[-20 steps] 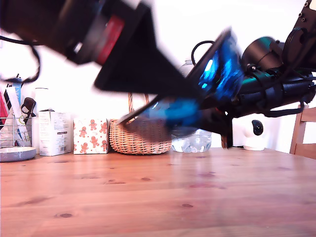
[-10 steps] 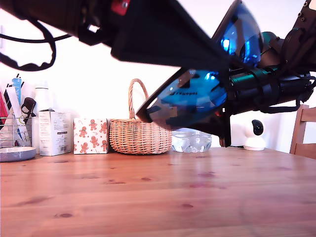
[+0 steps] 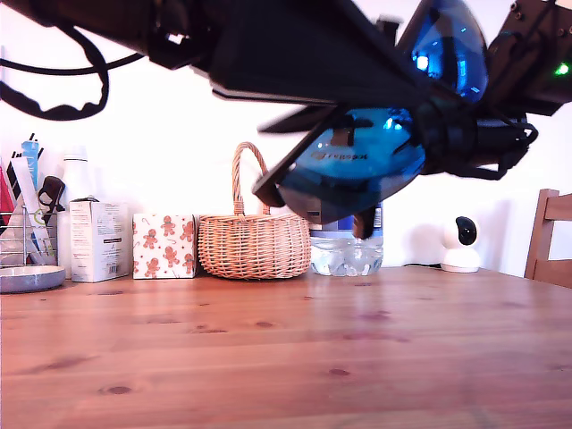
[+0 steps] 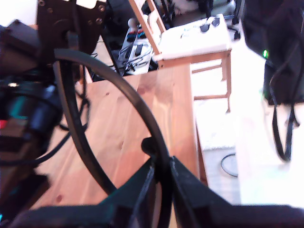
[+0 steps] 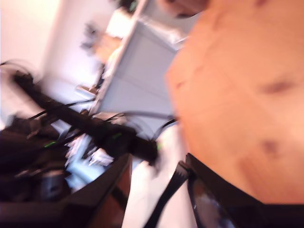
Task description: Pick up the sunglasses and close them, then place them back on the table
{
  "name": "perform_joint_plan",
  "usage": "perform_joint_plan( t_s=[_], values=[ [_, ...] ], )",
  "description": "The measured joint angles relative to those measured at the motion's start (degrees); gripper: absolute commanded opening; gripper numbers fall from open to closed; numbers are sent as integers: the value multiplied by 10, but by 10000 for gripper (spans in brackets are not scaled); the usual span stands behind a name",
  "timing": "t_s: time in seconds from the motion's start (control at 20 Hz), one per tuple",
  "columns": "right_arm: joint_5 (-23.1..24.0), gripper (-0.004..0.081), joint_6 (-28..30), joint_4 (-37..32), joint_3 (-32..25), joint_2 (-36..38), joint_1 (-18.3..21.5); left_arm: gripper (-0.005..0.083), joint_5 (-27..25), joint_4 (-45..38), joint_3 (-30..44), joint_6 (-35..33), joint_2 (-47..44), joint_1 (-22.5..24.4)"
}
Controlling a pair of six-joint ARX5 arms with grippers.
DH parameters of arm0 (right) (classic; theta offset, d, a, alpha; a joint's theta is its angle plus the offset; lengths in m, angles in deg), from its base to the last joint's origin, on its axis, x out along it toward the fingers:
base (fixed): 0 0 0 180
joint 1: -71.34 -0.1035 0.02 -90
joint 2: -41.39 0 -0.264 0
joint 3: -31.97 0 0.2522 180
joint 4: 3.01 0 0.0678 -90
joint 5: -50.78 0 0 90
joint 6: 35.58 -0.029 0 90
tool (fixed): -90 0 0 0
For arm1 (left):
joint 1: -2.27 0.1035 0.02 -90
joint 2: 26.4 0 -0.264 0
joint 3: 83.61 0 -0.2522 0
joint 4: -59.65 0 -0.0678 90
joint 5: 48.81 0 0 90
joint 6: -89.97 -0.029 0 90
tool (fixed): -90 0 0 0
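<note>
In the exterior view, left to right along the back of the table (image 3: 268, 357) stand a wire rack (image 3: 27, 241), two boxes (image 3: 134, 243), a basket (image 3: 253, 241), a bottle (image 3: 347, 246), a camera (image 3: 462, 243) and a chair (image 3: 550, 237). A dark arm (image 3: 268, 49) blocks the upper frame. My first gripper (image 4: 161, 178) pinches narrowly on a temple of the sunglasses (image 3: 384, 134), held high above the table; my second gripper (image 5: 159, 190) looks part-open around a thin strap-like piece, too blurred to judge. Against half a second ago, the sunglasses sit slightly higher, uncovering the bottle.

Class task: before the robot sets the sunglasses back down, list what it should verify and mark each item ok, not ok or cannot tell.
1. Sunglasses held clear above the table: ok.
2. My first gripper clamped on a thin black arm of the sunglasses: ok.
3. My second gripper's grip: cannot tell, view blurred.
4. Both arms folded shut: cannot tell.
5. Bare tabletop below, in front of the basket: ok.
</note>
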Motion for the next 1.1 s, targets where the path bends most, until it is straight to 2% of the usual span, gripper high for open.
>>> perform_joint_plan(
  t_s=[0.2, 0.5, 0.85, 1.1],
  values=[
    [-55, 315, 0, 6, 1, 0, 0, -24, 3, 1, 0, 0, 0, 12],
    [-98, 315, 2, 9, 1, 0, 9, -24, 8, 22, 0, 0, 0, 34],
    [-101, 315, 5, 46, 1, 0, 22, -24, 20, 35, 0, -15, 0, 73],
    [-99, 314, 11, 52, 2, 0, 27, -24, 47, 48, 0, -20, 0, 111]
  ],
)
